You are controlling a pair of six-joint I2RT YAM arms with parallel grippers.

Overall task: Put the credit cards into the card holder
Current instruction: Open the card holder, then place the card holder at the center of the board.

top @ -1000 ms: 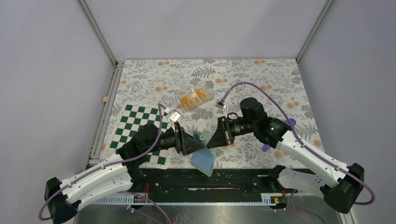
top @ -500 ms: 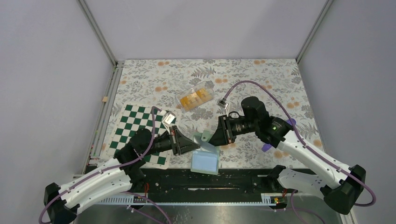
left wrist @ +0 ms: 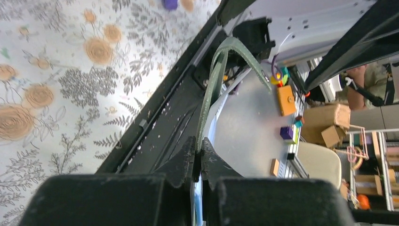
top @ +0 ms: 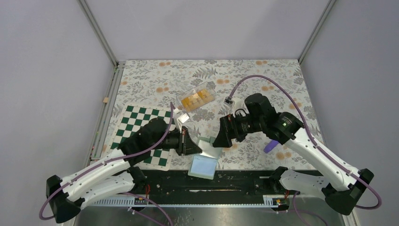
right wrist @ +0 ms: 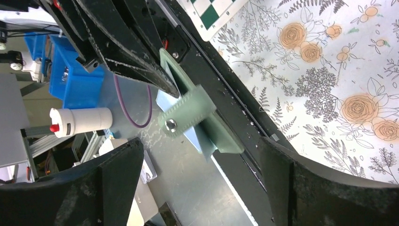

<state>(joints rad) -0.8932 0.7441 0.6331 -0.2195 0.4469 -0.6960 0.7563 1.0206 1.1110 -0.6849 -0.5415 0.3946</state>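
we are working over the flowered worktop (top: pixel 263 75), with the green-and-white chequered board (top: pixel 136 123) lying at its near left. our left pincer (top: pixel 196 149) is reaching in from the left and pinching the card holder (top: pixel 203 165), a pale green-blue wallet. in the left wrist view its fingers are pressing together on the holder's thin edge. the holder is sitting tilted at the near middle, overhanging the worktop's near rim. our right pincer (top: pixel 218 140) is hovering just beside the holder's far right corner, fingers spread wide and gripping nothing. in the right wrist view the holder's snap tab is sitting in front of it. a clear box (top: pixel 180 98) is lying toward the far middle, well apart from the holder. small blocks are sitting inside it, orange-yellow, side by side.

we are judging the task as well along. a light blue card is showing in the holder, and none in either pincer. we are probably readying the holder for opening, and a card is already slid in.
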